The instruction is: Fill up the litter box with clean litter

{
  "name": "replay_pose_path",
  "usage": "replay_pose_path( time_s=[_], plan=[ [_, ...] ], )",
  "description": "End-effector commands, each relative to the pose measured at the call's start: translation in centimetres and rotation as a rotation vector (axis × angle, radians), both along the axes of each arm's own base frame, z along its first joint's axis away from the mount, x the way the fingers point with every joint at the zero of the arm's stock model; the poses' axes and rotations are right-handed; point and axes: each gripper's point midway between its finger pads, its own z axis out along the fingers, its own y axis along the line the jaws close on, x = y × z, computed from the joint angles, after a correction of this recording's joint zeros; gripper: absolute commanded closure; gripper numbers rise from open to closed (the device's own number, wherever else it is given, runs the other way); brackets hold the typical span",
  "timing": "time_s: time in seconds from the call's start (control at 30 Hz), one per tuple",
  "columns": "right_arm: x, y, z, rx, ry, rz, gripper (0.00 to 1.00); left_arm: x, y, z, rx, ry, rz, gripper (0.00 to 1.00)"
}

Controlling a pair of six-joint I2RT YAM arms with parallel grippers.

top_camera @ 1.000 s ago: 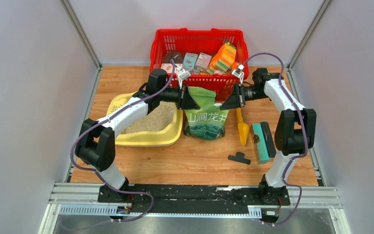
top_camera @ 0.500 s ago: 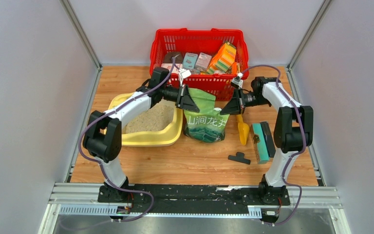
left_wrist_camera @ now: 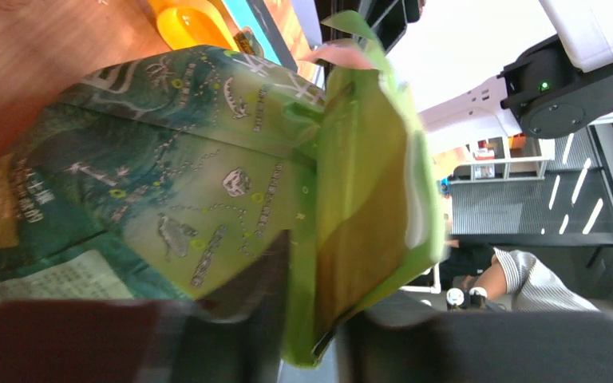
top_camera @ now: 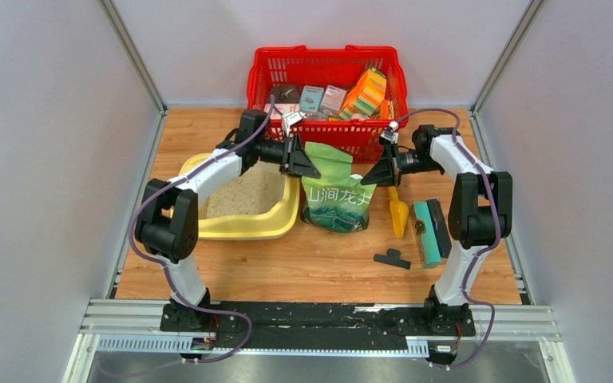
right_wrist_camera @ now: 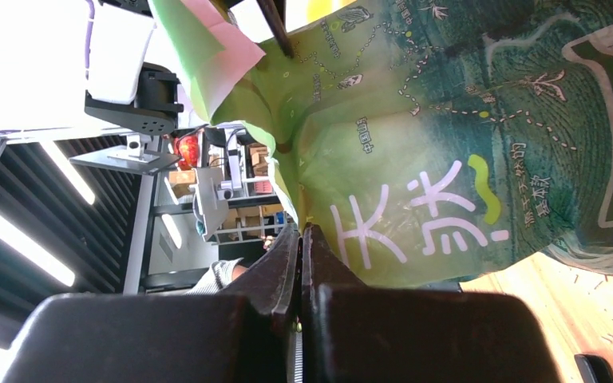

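The pale-yellow litter box (top_camera: 284,220) lies at the left of the table with a heap of beige clean litter (top_camera: 243,195) inside. Beside it stands a green bag (top_camera: 337,199) with white characters, its top open. My left gripper (top_camera: 313,171) is at the bag's top left corner. In the left wrist view its jaws (left_wrist_camera: 313,335) stand apart, open, with the bag's (left_wrist_camera: 207,159) folded edge loose between them. My right gripper (top_camera: 365,177) is shut on the bag's top right edge. Its fingers (right_wrist_camera: 299,239) press together on the thin film of the bag (right_wrist_camera: 447,159).
A red mesh basket (top_camera: 327,61) with several boxes stands at the back, right behind the bag. A yellow-orange scoop (top_camera: 397,212), a teal and black block (top_camera: 431,231) and a small black piece (top_camera: 392,258) lie to the right of the bag.
My left gripper's jaws have parted from the bag's corner and the arm has drawn slightly left. The bag has settled a little lower. The right gripper keeps its hold.
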Motion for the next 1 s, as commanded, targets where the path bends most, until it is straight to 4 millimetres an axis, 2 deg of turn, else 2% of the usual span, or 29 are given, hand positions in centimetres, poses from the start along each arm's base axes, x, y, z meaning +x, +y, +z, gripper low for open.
replay_pose_path(
  time_s=[0.0, 0.03, 0.07, 0.1, 0.13, 0.17, 0.23, 0.3, 0.33, 0.37, 0.4, 0.53, 0.57, 0.6, 0.63, 0.67, 0.7, 0.73, 0.8, 0.97],
  plan=[
    [0.5, -0.4, 5.1, 0.199, 0.238, -0.041, 1.00, -0.3, 1.7, 2.3, 0.051, -0.159, 0.014, 0.58],
    [0.5, -0.2, 5.0, 0.199, 0.227, -0.033, 1.00, -0.2, 2.1, 3.1, 0.075, -0.225, 0.010, 0.52],
    [0.5, -0.1, 5.1, 0.199, 0.217, -0.027, 1.00, -0.3, 2.6, 3.1, 0.101, -0.374, -0.025, 0.51],
    [0.4, 0.1, 5.2, 0.198, 0.213, -0.020, 1.00, -0.8, 3.6, 2.3, 0.179, -0.373, -0.025, 0.51],
    [0.3, 0.3, 5.3, 0.198, 0.203, -0.011, 1.00, -0.6, 4.1, 2.7, 0.211, -0.448, -0.034, 0.50],
    [0.3, 0.4, 5.2, 0.197, 0.212, -0.008, 1.00, -0.3, 5.1, 2.7, 0.264, -0.612, -0.059, 0.47],
    [0.3, 0.4, 5.1, 0.196, 0.217, -0.007, 1.00, -0.3, 6.2, 2.4, 0.320, -0.741, -0.078, 0.46],
    [0.1, 0.4, 5.0, 0.196, 0.220, -0.005, 1.00, 0.7, 7.0, 3.9, 0.349, -0.972, -0.064, 0.44],
    [0.2, 0.4, 4.9, 0.196, 0.228, -0.006, 1.00, 0.6, 7.2, 3.5, 0.350, -1.064, -0.098, 0.42],
    [0.1, 0.4, 4.9, 0.196, 0.226, -0.004, 1.00, 0.3, 7.3, 4.5, 0.340, -1.141, -0.102, 0.39],
    [0.2, 0.4, 4.9, 0.196, 0.223, -0.005, 1.00, 0.7, 7.0, 5.1, 0.334, -1.221, -0.099, 0.38],
    [0.2, 0.5, 5.0, 0.196, 0.209, 0.002, 1.00, 0.0, 4.9, 6.6, 0.282, -1.485, -0.239, 0.37],
    [0.2, 0.5, 5.0, 0.196, 0.209, 0.002, 1.00, -0.5, 3.5, 6.1, 0.249, -1.502, -0.298, 0.37],
    [0.1, 0.6, 5.0, 0.196, 0.210, 0.003, 1.00, -1.0, 3.1, 5.6, 0.243, -1.498, -0.346, 0.37],
    [0.0, 0.6, 4.9, 0.195, 0.212, 0.005, 1.00, -0.6, 2.0, 5.7, 0.224, -1.545, -0.395, 0.37],
    [0.0, 0.6, 4.9, 0.195, 0.220, 0.005, 1.00, -1.2, 0.9, 5.5, 0.198, -1.555, -0.438, 0.37],
    [0.0, 0.6, 4.8, 0.195, 0.221, 0.005, 1.00, -1.4, 0.3, 5.7, 0.186, -1.564, -0.465, 0.37],
    [-0.1, 0.6, 4.6, 0.195, 0.229, 0.003, 1.00, -1.3, -0.5, 4.8, 0.178, -1.564, -0.496, 0.37],
    [-0.2, 0.6, 4.5, 0.194, 0.233, 0.004, 1.00, -1.7, -1.9, 4.3, 0.155, -1.579, -0.534, 0.37],
    [-0.3, 0.6, 4.6, 0.195, 0.223, 0.005, 1.00, -1.5, -3.9, 2.6, 0.144, -1.613, -0.580, 0.37]
  ],
)
